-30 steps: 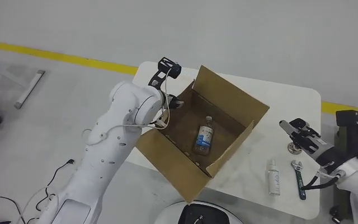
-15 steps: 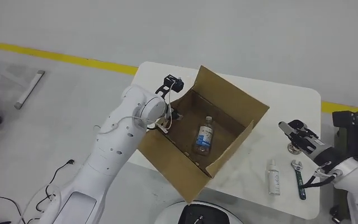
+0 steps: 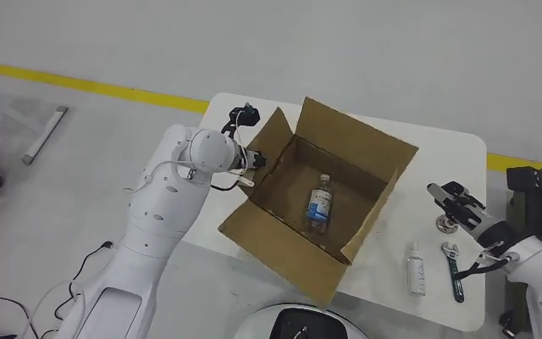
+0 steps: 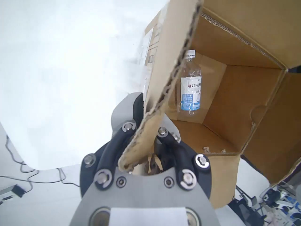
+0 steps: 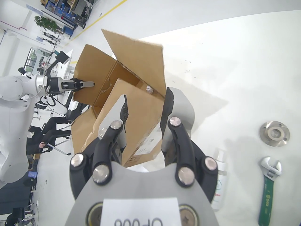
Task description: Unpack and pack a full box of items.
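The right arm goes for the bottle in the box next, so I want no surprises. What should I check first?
1. Left gripper shut on the box flap: ok.
2. Right gripper open and empty: ok.
3. Bottle lying uncovered inside the box: ok.
4. Box fully on the table: cannot tell, a flap hides the edge.
5. Wrench and spray bottle apart from the box: ok.
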Robot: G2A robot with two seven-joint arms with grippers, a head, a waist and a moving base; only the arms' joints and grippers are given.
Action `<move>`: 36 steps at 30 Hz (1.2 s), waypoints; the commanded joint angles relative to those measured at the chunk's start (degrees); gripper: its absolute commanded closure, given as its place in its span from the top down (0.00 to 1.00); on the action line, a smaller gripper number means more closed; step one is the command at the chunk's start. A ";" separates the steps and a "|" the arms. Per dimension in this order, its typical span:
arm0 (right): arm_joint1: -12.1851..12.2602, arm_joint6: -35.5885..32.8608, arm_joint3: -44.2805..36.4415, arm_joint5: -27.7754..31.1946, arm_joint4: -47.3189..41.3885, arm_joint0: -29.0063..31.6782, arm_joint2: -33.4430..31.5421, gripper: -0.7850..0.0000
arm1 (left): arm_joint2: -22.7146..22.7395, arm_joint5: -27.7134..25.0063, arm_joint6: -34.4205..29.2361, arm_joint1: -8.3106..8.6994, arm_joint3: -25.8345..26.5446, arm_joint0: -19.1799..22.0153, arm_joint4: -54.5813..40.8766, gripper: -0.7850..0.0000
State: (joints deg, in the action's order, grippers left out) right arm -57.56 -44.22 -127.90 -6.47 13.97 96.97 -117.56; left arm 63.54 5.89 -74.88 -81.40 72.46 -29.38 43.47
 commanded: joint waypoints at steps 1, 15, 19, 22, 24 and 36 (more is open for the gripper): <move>0.02 0.30 0.81 -0.47 -0.23 -0.42 -0.14 0.41 | 0.91 1.72 0.07 0.11 0.14 -0.31 -1.24 0.00; 1.13 -4.31 3.27 -1.84 0.04 -6.73 0.00 1.00 | 4.11 9.57 -2.43 0.98 3.15 -3.74 -8.04 0.00; 1.85 -7.85 1.72 -1.41 3.30 -9.43 1.64 1.00 | 3.93 9.31 -3.12 1.30 4.87 -4.46 -8.35 1.00; 2.47 -10.82 0.67 -0.86 7.36 -11.54 3.67 1.00 | 3.35 9.20 -3.81 1.59 5.77 -4.79 -7.08 1.00; 2.94 -12.67 -0.20 -0.21 11.46 -13.13 5.39 1.00 | 3.04 8.81 -4.08 1.74 6.38 -4.96 -6.81 1.00; 4.51 -22.00 1.69 -0.71 28.24 -26.56 22.83 1.00 | 2.46 7.49 -2.70 2.67 8.17 -5.02 -3.53 1.00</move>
State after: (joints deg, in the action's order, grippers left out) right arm -53.08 -65.56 -126.55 -7.04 40.59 71.66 -96.90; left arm 65.93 13.47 -77.71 -78.80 80.59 -34.41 39.92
